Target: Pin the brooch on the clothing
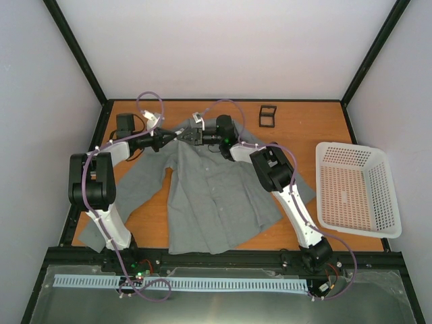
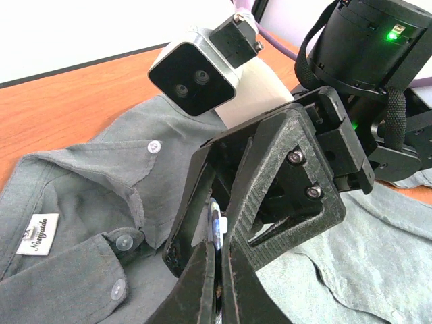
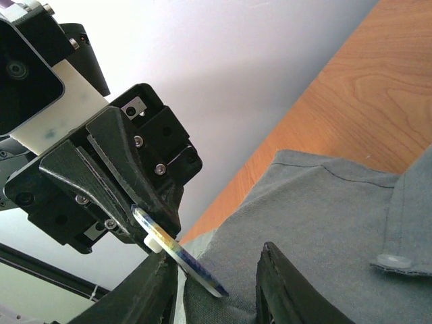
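The grey shirt (image 1: 209, 196) lies spread on the table, collar at the far side. Both grippers meet just above its collar. My left gripper (image 1: 178, 137) is shut on the brooch (image 2: 217, 226), which shows edge-on between its fingertips in the left wrist view. My right gripper (image 1: 192, 135) is open. Its fingers (image 2: 283, 175) straddle the brooch and my left fingertips. In the right wrist view the brooch (image 3: 182, 260) slants down from the left gripper (image 3: 121, 182) and rests beside one finger of my right gripper (image 3: 216, 260), over the shirt fabric (image 3: 324, 216).
A small black square holder (image 1: 268, 116) stands at the far edge of the table. A white perforated basket (image 1: 358, 189) sits at the right. The shirt's white neck label (image 2: 39, 234) and collar buttons (image 2: 154, 146) lie left of the grippers.
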You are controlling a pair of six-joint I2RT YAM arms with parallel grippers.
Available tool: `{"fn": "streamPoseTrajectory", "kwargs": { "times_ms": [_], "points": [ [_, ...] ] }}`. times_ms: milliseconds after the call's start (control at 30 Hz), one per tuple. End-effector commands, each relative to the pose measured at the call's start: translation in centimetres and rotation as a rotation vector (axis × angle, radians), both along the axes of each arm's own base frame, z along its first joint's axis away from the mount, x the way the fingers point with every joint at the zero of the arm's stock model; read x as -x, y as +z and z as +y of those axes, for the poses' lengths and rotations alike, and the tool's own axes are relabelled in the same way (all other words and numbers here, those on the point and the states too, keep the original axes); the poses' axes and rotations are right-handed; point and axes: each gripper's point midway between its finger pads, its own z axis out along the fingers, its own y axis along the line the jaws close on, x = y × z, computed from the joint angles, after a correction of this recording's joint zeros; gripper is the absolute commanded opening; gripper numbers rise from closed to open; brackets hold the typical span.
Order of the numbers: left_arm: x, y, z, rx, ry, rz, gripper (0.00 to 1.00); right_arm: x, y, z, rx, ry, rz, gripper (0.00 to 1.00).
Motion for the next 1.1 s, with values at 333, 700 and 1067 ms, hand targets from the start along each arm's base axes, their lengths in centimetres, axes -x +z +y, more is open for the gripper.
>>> {"fn": "streamPoseTrajectory", "kwargs": {
  "times_ms": [333, 700, 1067],
  "points": [
    [1.7, 3.2, -1.2, 0.022, -0.066, -0.112, 0.01, -5.3, -4.1, -2.5, 0.150, -0.371, 0.157, 0.33],
    [1.0, 2.6, -0.6, -0.017, -0.004, -0.107, 0.01, -5.7, -2.4, -3.7, 0.186, -0.457, 0.112, 0.40],
    [0.4, 1.9, -0.1, -0.041, 0.038, -0.100, 0.01, -4.6, -1.8, -4.1, 0.188, -0.440, 0.089, 0.42]
  ]
}}
